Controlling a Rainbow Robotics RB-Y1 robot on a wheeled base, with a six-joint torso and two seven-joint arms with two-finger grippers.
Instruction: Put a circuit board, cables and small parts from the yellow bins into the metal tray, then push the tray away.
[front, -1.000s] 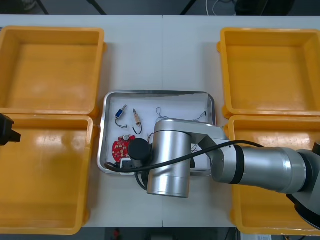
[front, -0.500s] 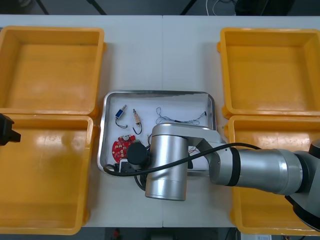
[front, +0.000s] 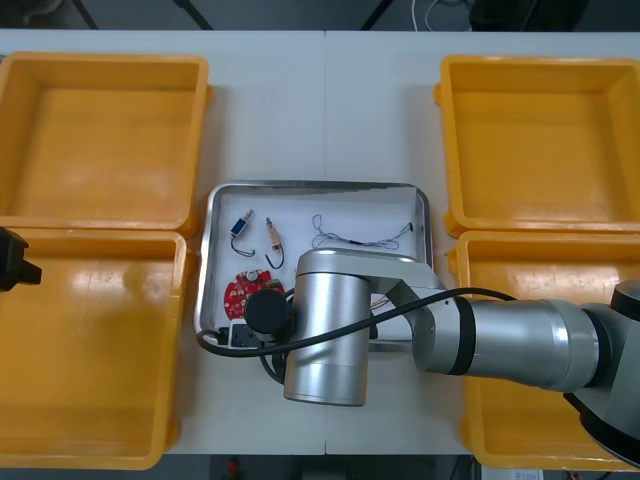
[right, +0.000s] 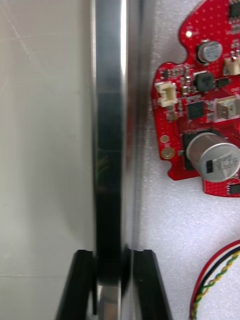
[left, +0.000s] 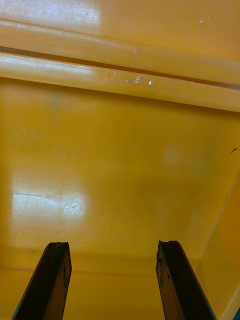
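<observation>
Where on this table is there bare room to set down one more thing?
The table is bare between the two far yellow bins, beyond the tray. All four bins look empty. The tray's near half is crowded: the red board, a cable, and the right gripper closing on its rim. The left gripper hangs open over the near left bin.
</observation>
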